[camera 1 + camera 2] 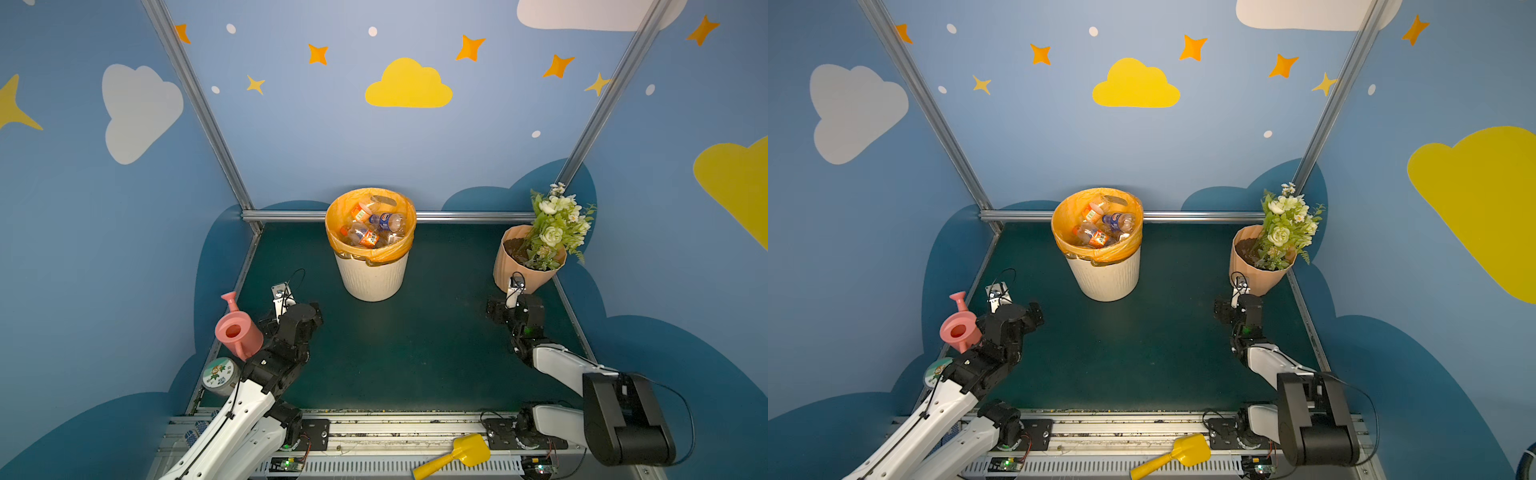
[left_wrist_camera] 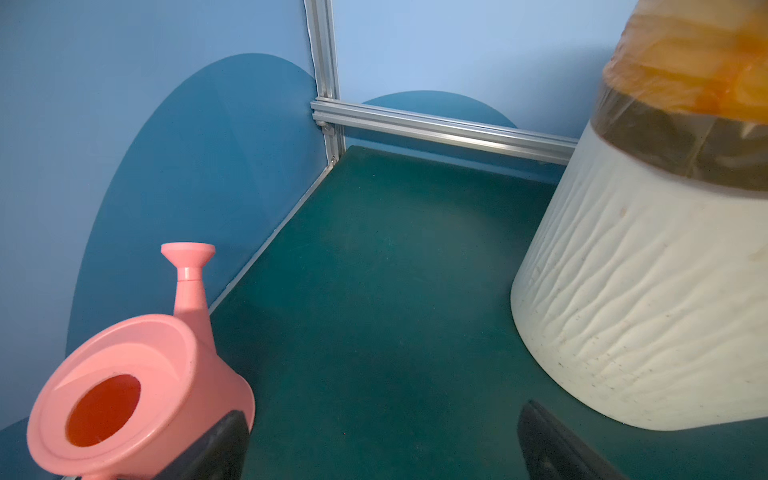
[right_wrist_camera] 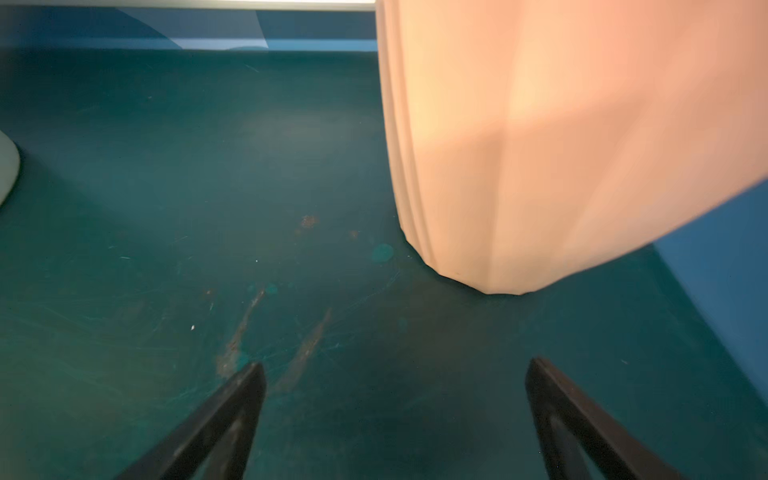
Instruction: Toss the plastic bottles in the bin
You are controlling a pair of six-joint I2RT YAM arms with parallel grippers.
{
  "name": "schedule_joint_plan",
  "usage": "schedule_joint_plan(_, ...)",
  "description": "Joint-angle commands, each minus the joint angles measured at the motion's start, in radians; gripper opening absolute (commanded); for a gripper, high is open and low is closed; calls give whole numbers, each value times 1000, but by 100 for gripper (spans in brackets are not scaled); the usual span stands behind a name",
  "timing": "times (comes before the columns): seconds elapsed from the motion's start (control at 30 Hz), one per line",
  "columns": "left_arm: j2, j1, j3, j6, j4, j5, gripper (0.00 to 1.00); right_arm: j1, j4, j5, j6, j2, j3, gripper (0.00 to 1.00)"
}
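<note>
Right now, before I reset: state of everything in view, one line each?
bin: upright, orange bag folded over the rim.
plastic bottles: lying piled inside the bin.
watering can: upright, at the table's left edge.
flower pot: upright, flowers in it.
jar: upright, lid on.
yellow scoop: lying on the front rail.
left gripper: open, empty, beside the watering can.
right gripper: open, empty, near the flower pot.
</note>
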Motion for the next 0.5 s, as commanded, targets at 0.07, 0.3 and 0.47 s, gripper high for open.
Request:
schedule_joint_plan(0.07, 5, 20, -66, 71, 170, -65, 100, -7, 215, -54, -27, 102, 14, 96)
schedule_joint_plan(0.3, 59, 100, -130, -5, 255, -59, 100, -45, 234, -132, -13, 204, 47, 96)
schedule_joint_plan(0.47, 136, 157, -151, 4, 323, -86, 100, -49, 253, -138, -9, 211, 43, 97)
